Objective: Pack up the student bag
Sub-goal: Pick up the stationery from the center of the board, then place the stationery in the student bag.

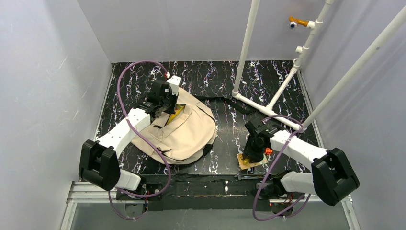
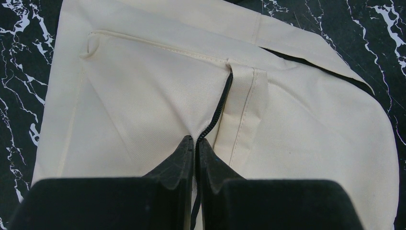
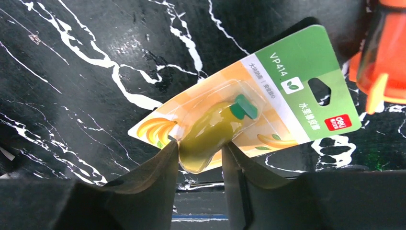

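Observation:
The beige student bag (image 1: 184, 132) lies flat on the black marbled table, left of centre. My left gripper (image 1: 168, 101) is at its far upper edge, and in the left wrist view it (image 2: 196, 140) is shut on the bag (image 2: 143, 91) right at the dark zipper line (image 2: 221, 103). A yellow item (image 1: 176, 112) peeks out of the bag's opening under that gripper. On the right, a carded banana eraser pack (image 3: 268, 91) lies on the table (image 1: 252, 163). My right gripper (image 3: 200, 146) points down over it (image 1: 248, 159), its fingers pressed to both sides of the yellow-green banana blister.
An orange object (image 3: 383, 52) sits just right of the pack. A white pipe frame (image 1: 268, 103) stands on the table at the back right, above my right arm. The bag's black strap (image 1: 230, 103) trails toward the frame's foot. Walls close in both sides.

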Controlling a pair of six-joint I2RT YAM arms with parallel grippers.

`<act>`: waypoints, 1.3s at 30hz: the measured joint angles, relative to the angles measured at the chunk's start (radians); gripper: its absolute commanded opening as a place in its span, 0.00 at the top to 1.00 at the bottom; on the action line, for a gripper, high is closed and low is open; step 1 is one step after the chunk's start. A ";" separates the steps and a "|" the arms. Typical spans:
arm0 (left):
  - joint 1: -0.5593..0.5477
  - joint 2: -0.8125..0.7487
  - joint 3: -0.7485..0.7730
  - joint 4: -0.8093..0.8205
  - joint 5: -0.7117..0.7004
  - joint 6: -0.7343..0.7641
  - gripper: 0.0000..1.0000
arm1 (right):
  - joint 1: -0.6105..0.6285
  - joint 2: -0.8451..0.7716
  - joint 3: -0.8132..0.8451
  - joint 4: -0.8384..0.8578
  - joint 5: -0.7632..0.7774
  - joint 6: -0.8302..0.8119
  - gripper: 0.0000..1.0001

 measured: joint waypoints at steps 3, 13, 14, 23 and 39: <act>0.000 0.000 0.000 0.000 0.000 0.000 1.00 | 0.000 0.029 0.017 0.010 -0.008 -0.016 0.63; 0.000 0.000 0.002 -0.004 0.000 0.000 1.00 | 0.001 -0.004 0.070 -0.011 -0.065 -0.078 0.71; 0.000 0.000 0.003 -0.005 0.000 0.000 1.00 | 0.003 -0.007 0.100 -0.018 -0.075 -0.090 0.72; 0.000 0.000 0.003 -0.006 0.000 0.006 1.00 | 0.207 0.275 0.532 0.197 -0.156 -0.196 0.72; -0.005 0.000 0.003 -0.010 0.002 0.019 1.00 | 0.299 0.702 0.801 0.499 -0.410 -0.527 0.72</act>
